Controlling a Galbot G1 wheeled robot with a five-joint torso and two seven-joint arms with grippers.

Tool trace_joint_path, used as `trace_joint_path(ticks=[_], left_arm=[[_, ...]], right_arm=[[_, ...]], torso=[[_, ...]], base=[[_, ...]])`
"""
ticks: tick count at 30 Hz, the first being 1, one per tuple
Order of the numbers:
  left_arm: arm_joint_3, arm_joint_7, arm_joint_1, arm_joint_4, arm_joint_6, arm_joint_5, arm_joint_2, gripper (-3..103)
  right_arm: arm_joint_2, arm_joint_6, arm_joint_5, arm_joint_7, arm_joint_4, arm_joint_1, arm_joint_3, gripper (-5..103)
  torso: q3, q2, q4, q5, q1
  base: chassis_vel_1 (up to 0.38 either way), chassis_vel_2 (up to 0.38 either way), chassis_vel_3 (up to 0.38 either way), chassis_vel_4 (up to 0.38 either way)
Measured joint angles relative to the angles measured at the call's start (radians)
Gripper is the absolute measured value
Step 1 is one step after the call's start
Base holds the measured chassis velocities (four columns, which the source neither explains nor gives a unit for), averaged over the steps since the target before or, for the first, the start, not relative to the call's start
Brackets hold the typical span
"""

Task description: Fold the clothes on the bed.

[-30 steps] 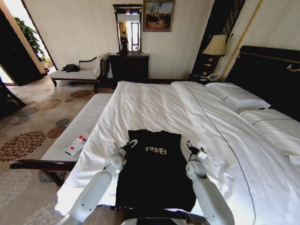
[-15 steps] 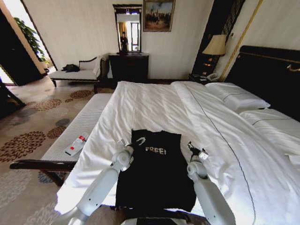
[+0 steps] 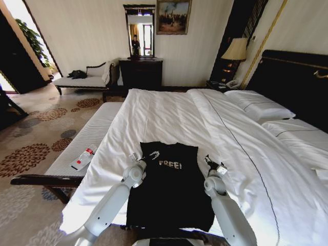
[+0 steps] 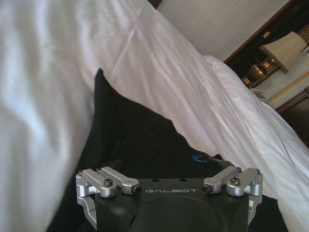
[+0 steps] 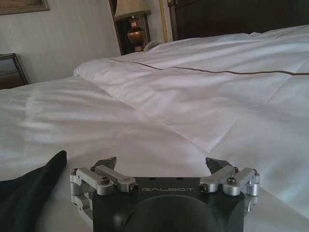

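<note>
Black T-shirt [image 3: 169, 189] lies flat on the near end of the bed [image 3: 169, 115], "FREE!" lettering up, at 6 o'clock in head view. Left pincer [image 3: 151, 154] over the shirt's 10 o'clock corner, released. Right pincer [image 3: 210, 161] at shirt's 2 o'clock edge, released, jaws spread above white duvet [image 5: 193, 96].

The black T-shirt [image 3: 169, 189] with white "FREE!" lettering lay flat, sleeves folded in, at six o'clock on the white-sheeted bed [image 3: 169, 115].
</note>
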Motion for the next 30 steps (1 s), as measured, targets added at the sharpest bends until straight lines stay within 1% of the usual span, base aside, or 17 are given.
trace_joint_path(ticks=[7,8,11,12,13,14,16,17,20,22,25,26,29,30], left_arm=[[-0.005,0.000,0.014,0.007,-0.001,0.006,0.009,100],[-0.006,0.000,0.017,0.012,-0.002,0.009,0.010,103],[-0.006,0.000,0.017,0.017,-0.002,0.011,0.008,93],[-0.006,0.000,0.017,0.017,-0.002,0.011,0.008,93],[-0.006,0.000,0.016,0.018,-0.002,0.011,0.008,88],[-0.006,0.000,0.016,0.018,-0.002,0.011,0.008,88],[-0.007,0.000,0.015,0.019,-0.003,0.011,0.008,76],[-0.007,0.000,0.015,0.019,-0.003,0.011,0.008,76],[-0.007,0.000,0.015,0.018,-0.003,0.011,0.010,60],[-0.007,0.000,0.016,0.016,-0.003,0.011,0.011,60],[-0.007,0.000,0.017,0.014,-0.004,0.012,0.013,44],[-0.007,0.000,0.017,0.014,-0.004,0.012,0.013,44],[-0.007,0.001,0.020,0.014,-0.004,0.012,0.015,27],[-0.007,0.001,0.021,0.013,-0.004,0.012,0.016,27]], right_arm=[[0.003,0.000,-0.004,0.002,-0.003,-0.002,0.000,100],[0.003,0.000,-0.005,0.004,-0.003,-0.003,0.000,100],[0.002,0.000,-0.005,0.006,-0.002,-0.004,0.000,100],[0.002,0.000,-0.005,0.006,-0.002,-0.004,0.000,100],[0.002,-0.001,-0.005,0.007,-0.001,-0.005,0.001,100],[0.001,-0.001,-0.005,0.008,0.000,-0.005,0.001,100],[-0.001,-0.002,-0.005,0.009,0.002,-0.008,0.003,100],[-0.001,-0.002,-0.005,0.009,0.002,-0.008,0.003,100],[-0.001,-0.003,-0.006,0.010,0.002,-0.009,0.005,100],[-0.001,-0.003,-0.005,0.011,0.002,-0.009,0.005,100],[-0.001,-0.004,-0.006,0.013,0.002,-0.009,0.005,100],[-0.001,-0.004,-0.006,0.013,0.002,-0.009,0.005,100],[0.000,-0.004,-0.006,0.014,0.002,-0.009,0.004,100],[0.000,-0.004,-0.006,0.015,0.001,-0.009,0.004,100]], torso=[[0.000,0.000,0.0000,0.0000,0.000],[0.000,0.000,0.0000,0.0000,0.000],[0.000,0.000,0.0000,0.0000,0.000],[0.000,0.000,0.0000,0.0000,0.000],[0.000,0.000,0.0000,0.0000,0.000],[0.000,0.000,0.0000,0.0000,0.000],[0.000,0.000,-0.0001,0.0000,0.000],[0.000,0.000,-0.0001,0.0000,0.000],[0.000,0.000,-0.0001,0.0000,0.000],[0.000,0.000,-0.0001,0.0000,0.000],[0.000,0.000,-0.0001,0.0000,0.000],[0.000,0.000,-0.0001,0.0000,0.000],[0.000,0.000,-0.0001,0.0000,0.000],[0.000,0.000,0.0000,0.0000,0.000]], base=[[0.000,0.000,0.000,0.000],[0.000,0.000,0.000,0.000],[0.000,0.000,0.000,0.000],[0.000,0.000,0.000,0.000],[0.000,0.000,0.000,0.000],[0.000,0.000,0.000,0.000],[0.000,0.000,0.000,0.000],[0.000,0.000,0.000,0.000],[0.000,0.000,0.000,0.000],[0.000,0.000,0.000,0.000],[0.000,0.000,0.000,0.000],[0.000,0.000,0.000,0.000],[0.000,0.000,0.000,0.000],[0.000,0.000,0.000,0.000]])
